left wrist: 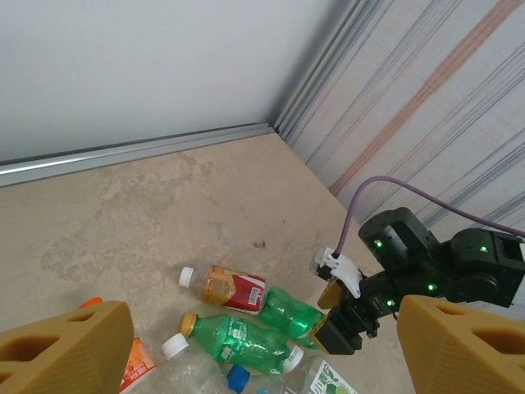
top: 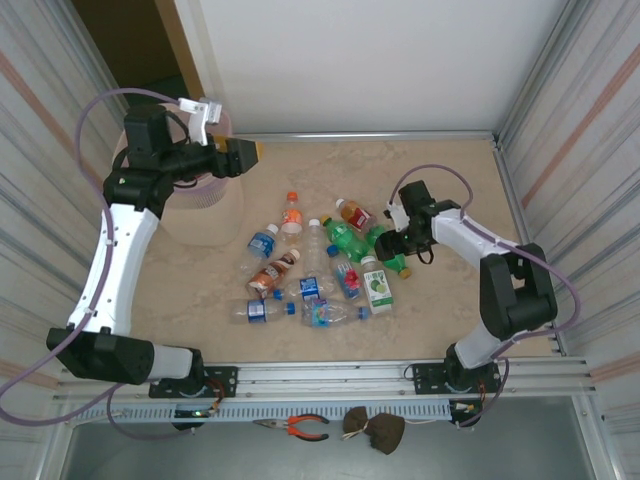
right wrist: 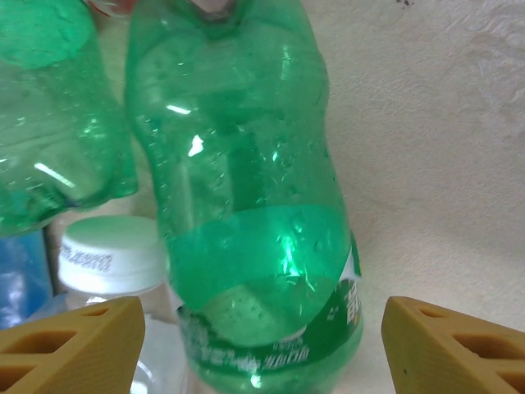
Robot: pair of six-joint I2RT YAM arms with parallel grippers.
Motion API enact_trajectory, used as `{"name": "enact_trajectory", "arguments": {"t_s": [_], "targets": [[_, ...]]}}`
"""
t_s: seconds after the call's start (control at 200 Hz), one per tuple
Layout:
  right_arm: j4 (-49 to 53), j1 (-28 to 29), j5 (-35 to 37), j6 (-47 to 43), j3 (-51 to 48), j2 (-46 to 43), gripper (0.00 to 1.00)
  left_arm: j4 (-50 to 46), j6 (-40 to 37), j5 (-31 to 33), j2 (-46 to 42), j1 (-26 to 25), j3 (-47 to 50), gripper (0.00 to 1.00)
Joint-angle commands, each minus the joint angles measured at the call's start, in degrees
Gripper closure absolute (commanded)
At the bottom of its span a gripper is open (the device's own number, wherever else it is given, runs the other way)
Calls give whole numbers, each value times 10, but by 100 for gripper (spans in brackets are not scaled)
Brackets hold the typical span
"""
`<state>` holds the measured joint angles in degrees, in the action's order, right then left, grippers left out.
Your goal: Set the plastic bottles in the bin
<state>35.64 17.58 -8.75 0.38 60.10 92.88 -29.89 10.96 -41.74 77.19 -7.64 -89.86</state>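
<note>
Several plastic bottles [top: 310, 270] lie in a loose heap in the middle of the table. My right gripper [top: 386, 243] is low at the heap's right edge, open, its fingers straddling a lying green bottle [right wrist: 246, 205] with a gap on each side. A second green bottle [right wrist: 49, 123] and a white cap [right wrist: 107, 250] lie just left of it. The left wrist view also has that green bottle [left wrist: 295, 310], a larger green one [left wrist: 238, 336] and an orange-brown one [left wrist: 230, 289]. My left gripper [top: 252, 155] hangs open and empty, raised beside the bin [top: 212, 222] at the back left.
Corrugated walls [top: 570, 120] close in the table on the left and right, and a white wall stands at the back. A metal rail [top: 330, 375] runs along the front edge. Pliers [top: 300, 427] and a brown object [top: 375, 430] lie below it.
</note>
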Motion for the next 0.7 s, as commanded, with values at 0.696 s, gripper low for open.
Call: {"name": "enact_trajectory", "arguments": {"t_s": [0.696], "targets": [[14,-33,47,24,18,55,35,27,2,3,-6,-4,21,16]]}}
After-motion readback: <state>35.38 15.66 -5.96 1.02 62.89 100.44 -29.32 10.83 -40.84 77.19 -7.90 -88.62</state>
